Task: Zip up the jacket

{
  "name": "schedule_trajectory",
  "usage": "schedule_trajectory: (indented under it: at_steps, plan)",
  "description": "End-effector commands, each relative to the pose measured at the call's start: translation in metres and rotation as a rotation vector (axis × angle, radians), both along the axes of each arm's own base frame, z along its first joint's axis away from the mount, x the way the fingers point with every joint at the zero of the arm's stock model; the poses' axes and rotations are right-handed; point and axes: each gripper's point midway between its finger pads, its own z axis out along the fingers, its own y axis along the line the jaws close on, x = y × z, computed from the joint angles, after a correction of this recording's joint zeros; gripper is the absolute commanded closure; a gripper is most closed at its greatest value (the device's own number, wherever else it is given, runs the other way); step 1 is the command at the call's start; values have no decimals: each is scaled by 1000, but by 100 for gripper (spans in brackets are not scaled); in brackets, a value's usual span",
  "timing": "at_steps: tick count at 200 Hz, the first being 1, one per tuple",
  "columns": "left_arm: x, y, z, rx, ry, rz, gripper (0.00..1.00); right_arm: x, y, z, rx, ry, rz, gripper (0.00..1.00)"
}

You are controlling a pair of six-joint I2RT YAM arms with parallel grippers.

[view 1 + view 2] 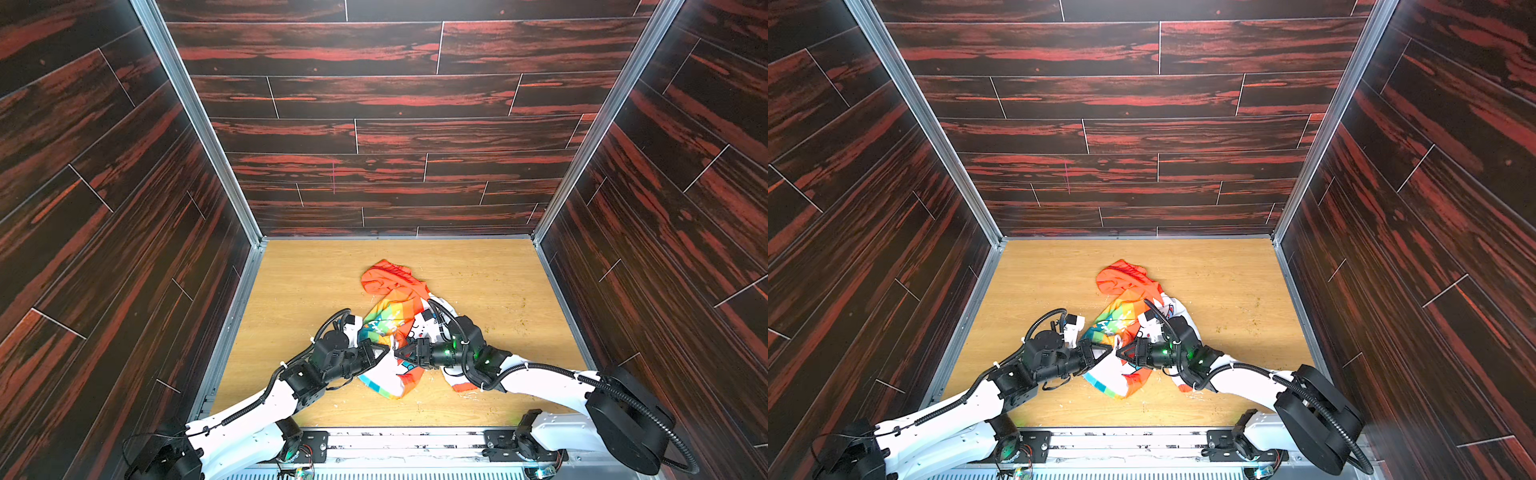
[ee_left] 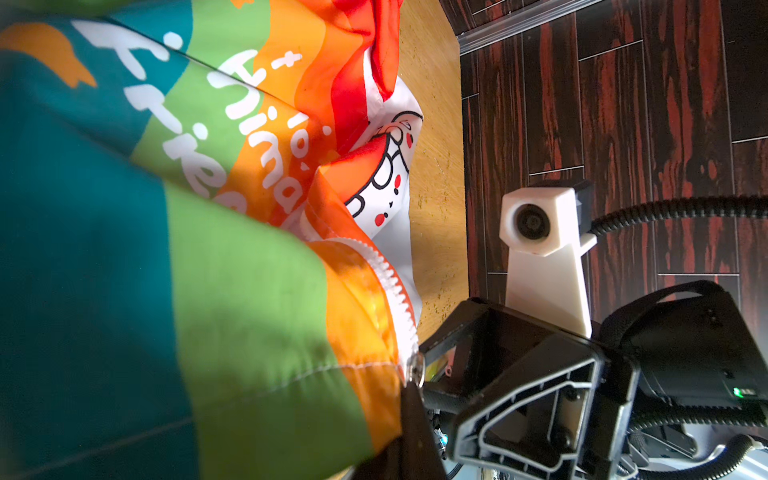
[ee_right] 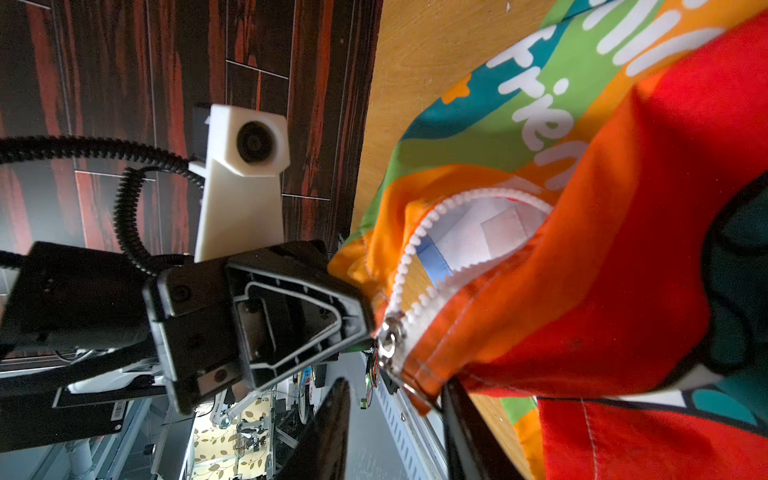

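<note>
The jacket is bunched mid-table in both top views, orange-red hood at the far end, rainbow half facing up. Its near part is lifted between the two grippers. My left gripper is shut on the jacket's bottom edge right by the metal zipper slider. The white zipper teeth part into a loop beyond the slider. My right gripper faces the left one tip to tip. Its fingers stand apart, the orange hem corner resting against one finger.
The wooden tabletop is boxed in by dark panel walls on three sides. A metal rail runs along the near edge. Small crumbs speckle the wood right of the jacket.
</note>
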Motion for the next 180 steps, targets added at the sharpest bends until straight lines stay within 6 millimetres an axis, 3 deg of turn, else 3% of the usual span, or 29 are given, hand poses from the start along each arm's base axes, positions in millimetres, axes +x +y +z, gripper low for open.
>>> schedule_trajectory:
  at_steps: [1, 129, 180]
  plan:
    - [3, -2, 6, -16, -8, 4, 100, -3, -2, 8, 25, -12, 5, 61]
    - [4, -3, 7, -18, -6, -2, 100, -2, -4, 8, 17, -6, -2, 61]
    - [8, 0, 14, -40, -41, 32, 100, -1, -13, 32, 62, -52, -25, 61]
